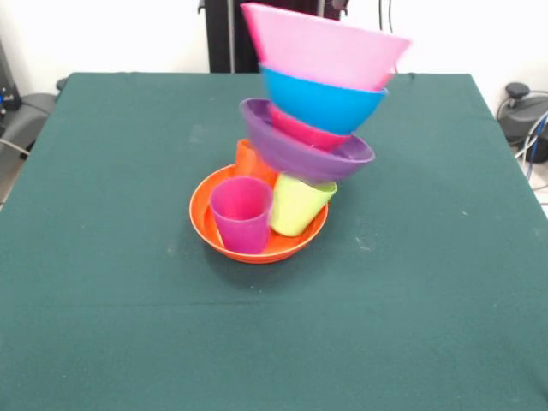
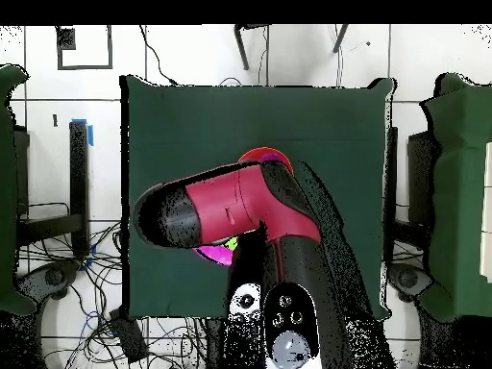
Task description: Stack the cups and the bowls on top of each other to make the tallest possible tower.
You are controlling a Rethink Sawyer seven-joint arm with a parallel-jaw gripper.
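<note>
The red arm [image 2: 231, 207] overhangs the tower [image 1: 317, 111], hiding it from above.

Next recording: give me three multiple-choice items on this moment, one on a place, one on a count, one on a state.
1. Where do the cups stand?
A. On the bare cloth
B. Inside the orange bowl
C. On the pink bowl

2. How many cups show in the front view?
A. One
B. Two
C. Three

3. How does the tower sit?
A. Leaning
B. Dead straight
C. Fallen flat

Answers:
1 B: the cups stand within the orange bowl rim.
2 C: magenta, lime green and orange ones show.
3 A: the pink bowl tilts, offset from the tower base.
</note>
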